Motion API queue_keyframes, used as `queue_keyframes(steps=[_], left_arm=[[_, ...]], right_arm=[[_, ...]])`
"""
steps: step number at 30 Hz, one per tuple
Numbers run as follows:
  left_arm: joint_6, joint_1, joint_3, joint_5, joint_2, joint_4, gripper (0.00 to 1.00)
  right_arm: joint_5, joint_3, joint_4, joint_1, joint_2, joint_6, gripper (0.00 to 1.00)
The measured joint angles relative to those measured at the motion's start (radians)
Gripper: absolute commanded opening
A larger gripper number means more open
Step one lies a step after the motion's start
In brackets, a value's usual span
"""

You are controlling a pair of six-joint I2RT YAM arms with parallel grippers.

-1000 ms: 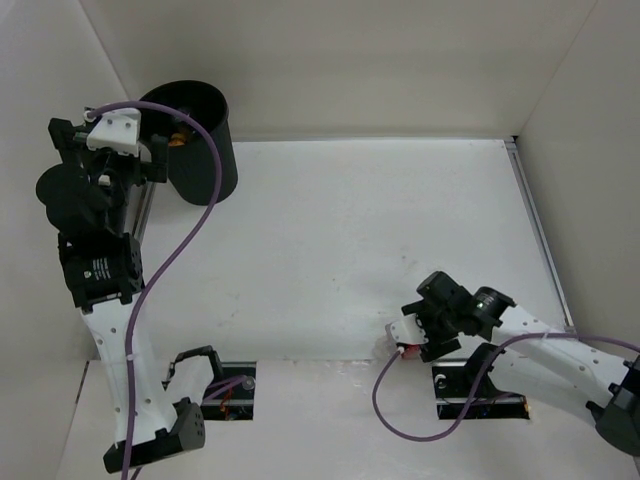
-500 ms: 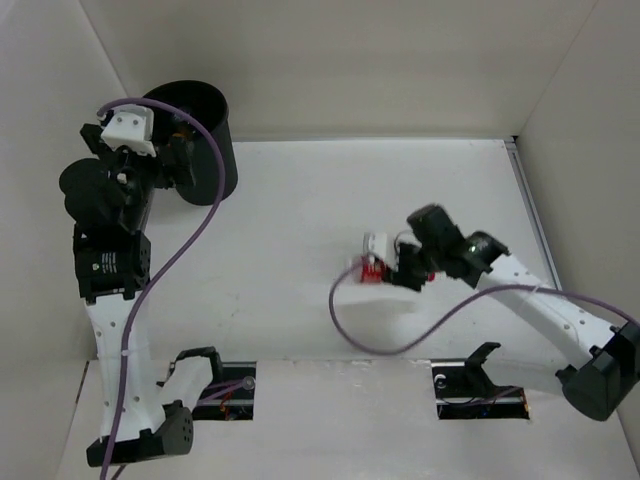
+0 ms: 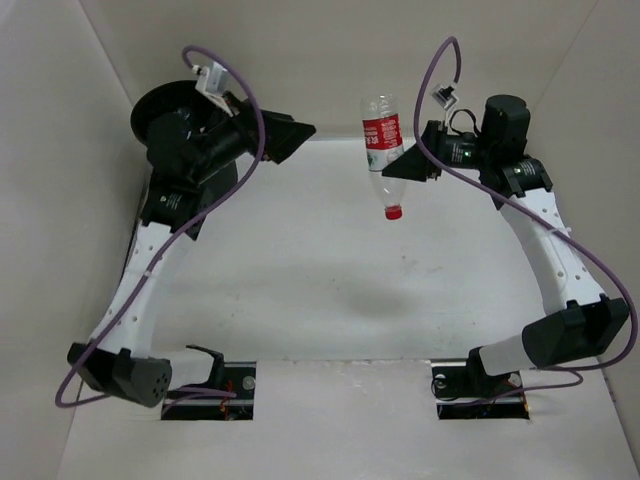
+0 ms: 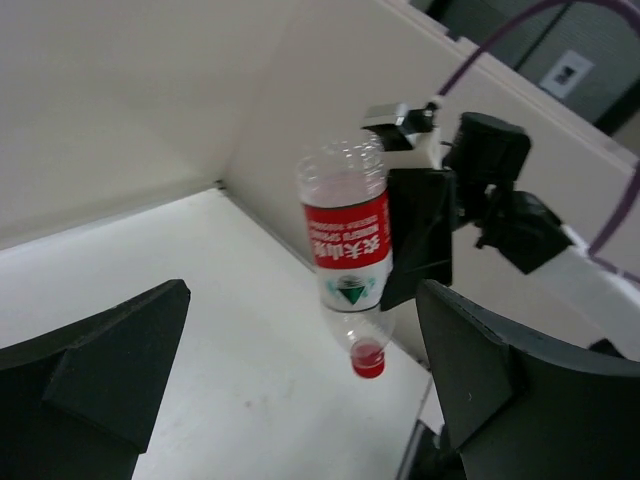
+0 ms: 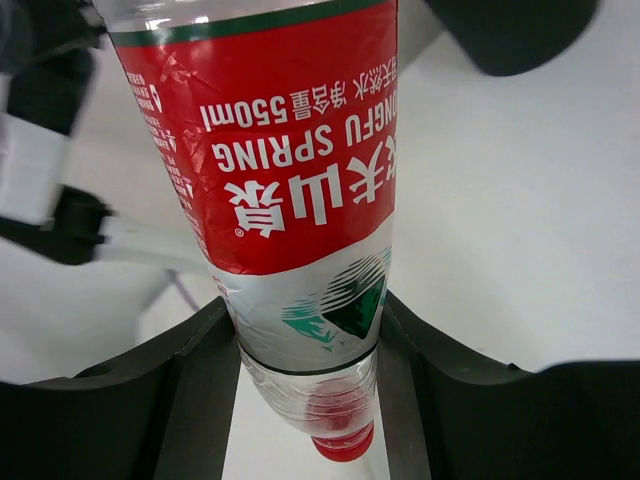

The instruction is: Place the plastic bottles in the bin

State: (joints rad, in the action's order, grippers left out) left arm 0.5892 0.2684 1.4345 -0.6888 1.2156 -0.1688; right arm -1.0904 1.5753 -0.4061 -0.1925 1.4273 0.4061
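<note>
**Red-label bottle held aloft, cap down**

Top view: right gripper (image 3: 408,168) at 1 o'clock, raised off the table (image 3: 300,290), its fingers pinching the clear bottle (image 3: 381,135) with the red label at the lower body, just above the neck. The bottle hangs upside down, red cap (image 3: 393,212) lowest (label text reads inverted in the right wrist view). Left gripper (image 3: 288,138) at 11 o'clock, jaws spread wide and holding nothing, facing the bottle but well apart from it. Bin (image 3: 148,100) at 10 o'clock, largely hidden behind the left arm; its contents cannot be seen.
</note>
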Motion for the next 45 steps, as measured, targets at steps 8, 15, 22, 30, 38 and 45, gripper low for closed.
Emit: queue_keyframes(steps=[8,15,22,30,38,45], left_arm=[[0.08,0.212,0.079,-0.046,0.18,-0.085,1.0],[0.086,0.296,0.151,-0.052,0.295,-0.089,1.0],[0.073,0.356,0.248,-0.041,0.356,-0.103,1.0],[0.061,0.421,0.278,-0.044,0.407,-0.127,0.95],[0.025,0.417,0.317,-0.064,0.427,-0.072,0.15],[-0.095,0.197,0.362,-0.121,0.417,0.031,0.11]], right_arm=[[-0.167,-0.043,0.323,0.043,0.005,0.36,0.11],[-0.203,-0.134,0.513,0.06,-0.025,0.524,0.12],[-0.215,-0.178,0.629,0.049,-0.037,0.6,0.12],[-0.25,-0.225,0.657,-0.016,-0.083,0.623,0.23],[-0.223,-0.309,0.694,0.037,-0.126,0.599,0.68],[-0.262,-0.391,0.704,0.21,-0.143,0.583,0.69]])
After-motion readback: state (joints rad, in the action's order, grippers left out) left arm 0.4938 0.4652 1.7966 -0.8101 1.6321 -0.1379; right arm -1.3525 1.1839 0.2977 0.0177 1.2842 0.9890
